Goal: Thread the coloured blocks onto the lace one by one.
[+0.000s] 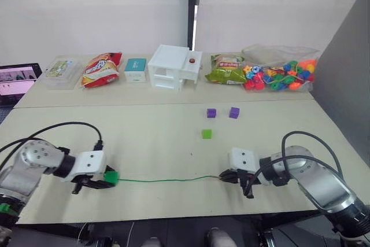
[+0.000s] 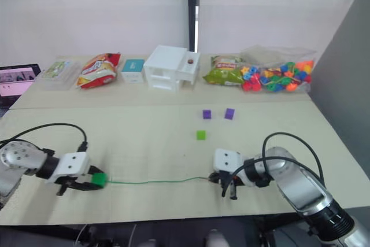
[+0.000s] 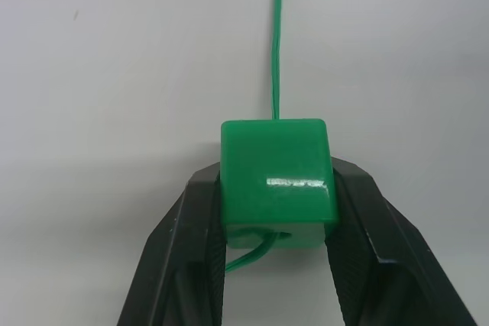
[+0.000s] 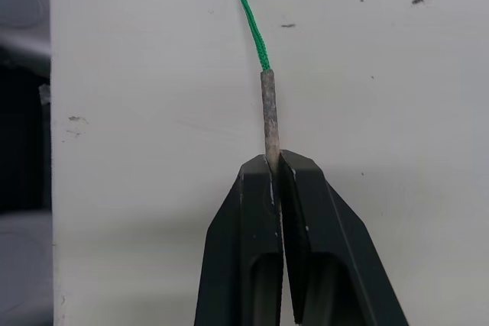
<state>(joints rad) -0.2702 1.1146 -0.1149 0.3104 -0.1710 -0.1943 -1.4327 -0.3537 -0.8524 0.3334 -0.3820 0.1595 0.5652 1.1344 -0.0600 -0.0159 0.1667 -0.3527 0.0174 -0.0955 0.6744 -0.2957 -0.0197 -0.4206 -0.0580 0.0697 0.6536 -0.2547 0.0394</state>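
While the lace (image 1: 165, 180) lies stretched along the near part of the table (image 1: 144, 137), its long axis runs from side to side between my two hands, grey metal tip (image 4: 269, 116) pointing to my right. My right gripper (image 4: 276, 167) is pinched tight on that tip, forearm low over the table and reaching inward toward the left. My left gripper (image 3: 276, 211) clamps the dark green block (image 3: 277, 179) at the lace's other end, the cord entering one face and coming out the opposite one. Farther out on the table sit two purple blocks (image 1: 211, 113) and a light green block (image 1: 206, 134), well apart from both hands.
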